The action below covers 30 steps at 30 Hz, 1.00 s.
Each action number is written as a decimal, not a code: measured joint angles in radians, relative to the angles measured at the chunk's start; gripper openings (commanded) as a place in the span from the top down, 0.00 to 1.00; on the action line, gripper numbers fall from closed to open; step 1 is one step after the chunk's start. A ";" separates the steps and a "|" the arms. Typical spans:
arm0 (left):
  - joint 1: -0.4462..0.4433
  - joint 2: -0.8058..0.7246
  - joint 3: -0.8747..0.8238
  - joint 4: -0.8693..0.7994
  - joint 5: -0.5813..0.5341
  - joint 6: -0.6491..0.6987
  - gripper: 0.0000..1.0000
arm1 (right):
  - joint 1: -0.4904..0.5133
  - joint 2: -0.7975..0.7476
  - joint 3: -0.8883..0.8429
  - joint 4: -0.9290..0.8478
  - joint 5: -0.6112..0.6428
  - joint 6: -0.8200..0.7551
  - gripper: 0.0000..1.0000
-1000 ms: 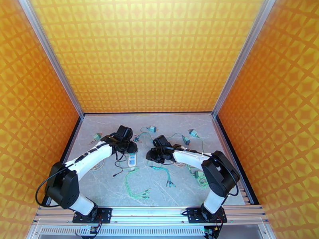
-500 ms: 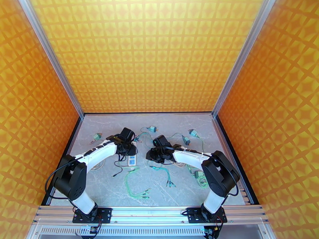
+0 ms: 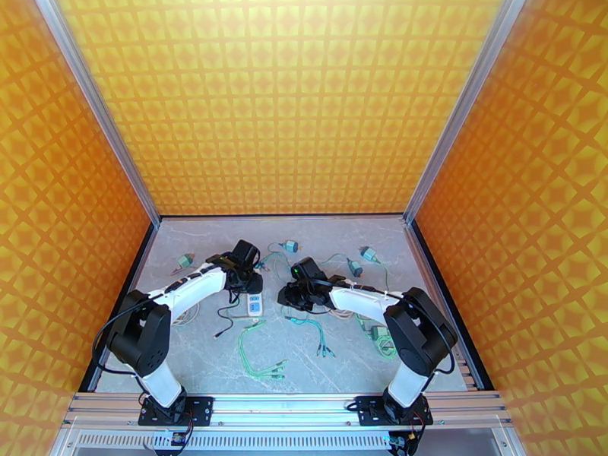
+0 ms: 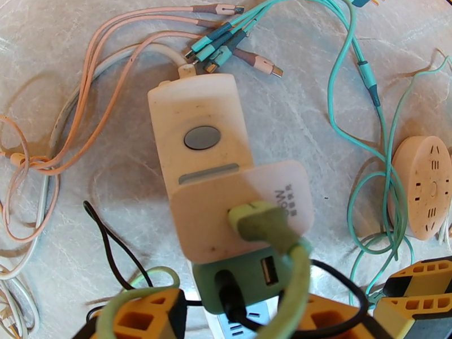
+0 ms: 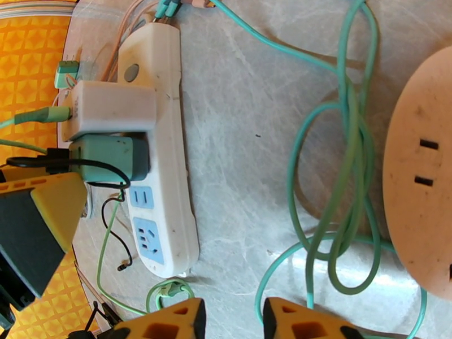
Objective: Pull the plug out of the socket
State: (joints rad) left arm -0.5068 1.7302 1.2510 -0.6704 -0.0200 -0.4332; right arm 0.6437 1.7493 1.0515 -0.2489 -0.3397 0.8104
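A white power strip (image 4: pixel 198 120) (image 3: pixel 253 304) lies on the marble table, with a white adapter (image 4: pixel 198 221) and a green plug (image 4: pixel 206 286) side by side in its sockets. My left gripper (image 4: pixel 243 320) (image 3: pixel 249 283) is open and sits over the green plug (image 5: pixel 110 156), one yellow finger (image 4: pixel 141 317) close on each side. I cannot tell whether the fingers touch it. My right gripper (image 5: pixel 231 323) (image 3: pixel 289 296) is open and holds nothing. It hovers low over the table just right of the strip (image 5: pixel 169 165).
A round peach socket hub (image 5: pixel 421 182) (image 4: pixel 426 185) lies right of the strip, with looped teal cables (image 5: pixel 339 182) between them. Pink and white cords (image 4: pixel 51 159) pile up left of the strip. Green cables (image 3: pixel 258 351) and small plugs (image 3: pixel 289 246) are scattered over the table.
My left arm has shifted slightly inward and kept its gripper over the far end of the power strip. The right arm has not moved.
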 measured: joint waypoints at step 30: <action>-0.018 0.025 0.008 0.032 -0.011 -0.004 0.50 | 0.000 0.032 0.000 0.021 -0.012 0.008 0.67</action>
State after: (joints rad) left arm -0.5247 1.7554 1.2587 -0.6388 -0.0307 -0.4374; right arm 0.6437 1.7813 1.0515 -0.2279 -0.3519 0.8181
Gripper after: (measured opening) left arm 0.495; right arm 0.334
